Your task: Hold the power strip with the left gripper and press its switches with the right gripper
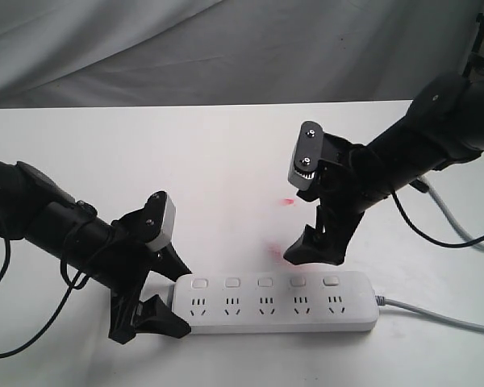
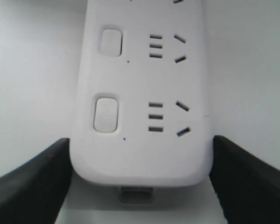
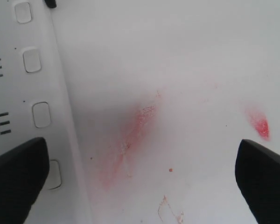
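The white power strip (image 1: 278, 321) lies along the table's front, its grey cord (image 1: 436, 316) leaving to the right. Five switches (image 1: 264, 282) run along its far side. My left gripper (image 1: 177, 302) straddles the strip's left end; in the left wrist view its black fingers (image 2: 32, 186) press both sides of the power strip (image 2: 140, 154), just short of the nearest switch (image 2: 106, 114). My right gripper (image 1: 315, 246) hovers open just behind the strip, over a red smear. In the right wrist view the right gripper (image 3: 140, 186) has its jaws wide apart, with the power strip (image 3: 18, 93) and switches (image 3: 41, 114) beside one finger.
Red stains (image 1: 288, 201) mark the white table (image 1: 145, 161) behind the strip. A second grey cable (image 1: 452, 218) trails off at the right under the right arm. Grey cloth (image 1: 226, 48) hangs behind the table's far edge.
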